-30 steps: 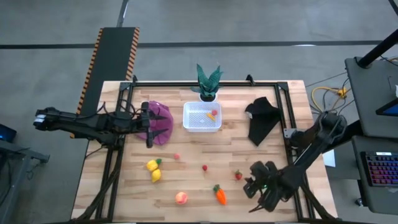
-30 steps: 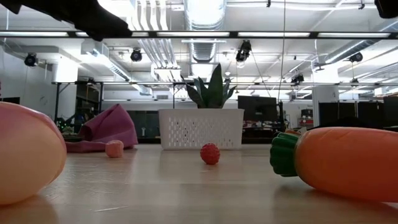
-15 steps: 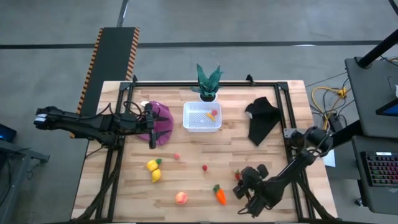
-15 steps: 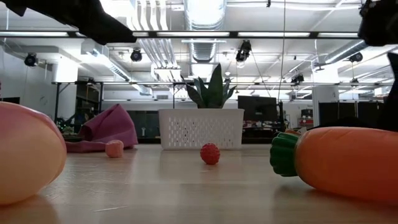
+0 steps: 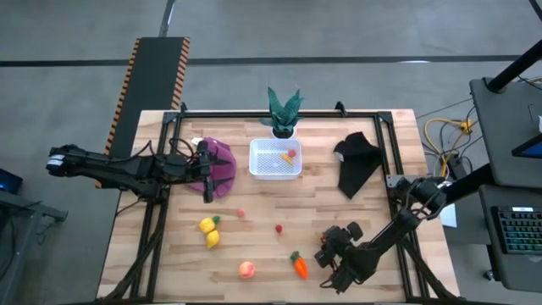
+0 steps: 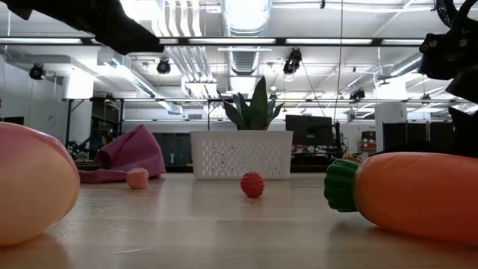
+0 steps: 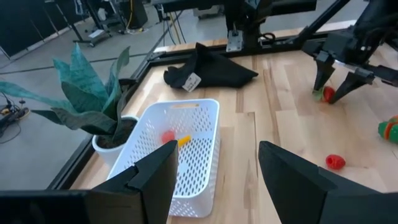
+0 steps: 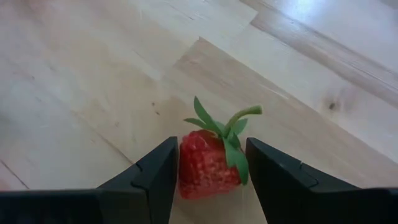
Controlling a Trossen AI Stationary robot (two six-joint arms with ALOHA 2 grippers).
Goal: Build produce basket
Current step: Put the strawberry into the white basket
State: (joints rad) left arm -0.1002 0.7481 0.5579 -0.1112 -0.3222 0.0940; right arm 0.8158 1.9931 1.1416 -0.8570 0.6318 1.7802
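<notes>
1. Your right tool (image 8: 208, 165) is low over the wooden bench (image 5: 262, 207) near its front right corner, fingers spread just wider than the small red toy strawberry with a green stem (image 8: 211, 158) that sits between them. Nothing is gripped; whether either finger touches the berry cannot be told.

2. Risk: the berry is small, rounded and tilted. If you close off-centre, one finger lands first and squirts it out, likely rolling toward the bench's front edge.

3. Risk: the green stem sticks up toward one finger. Pinch that instead of the body and the hold will probably be weak in transit.

4. Risk: come down too far and the fingertips jam on the bench before closing.

5. The orange toy carrot with green top (image 5: 300, 267) lies just beside your right tool; a sideways correction could knock it.

6. The white perforated plastic basket (image 5: 275, 172) sits well apart, near the bench's back edge, already holding a couple of small pieces. A long carry gives a loose grip time to fail.

7. Your left tool (image 7: 214, 180) waits open and empty near the purple crumpled cloth (image 5: 216, 165), close to the basket; watch for crowding at drop-off.
</notes>
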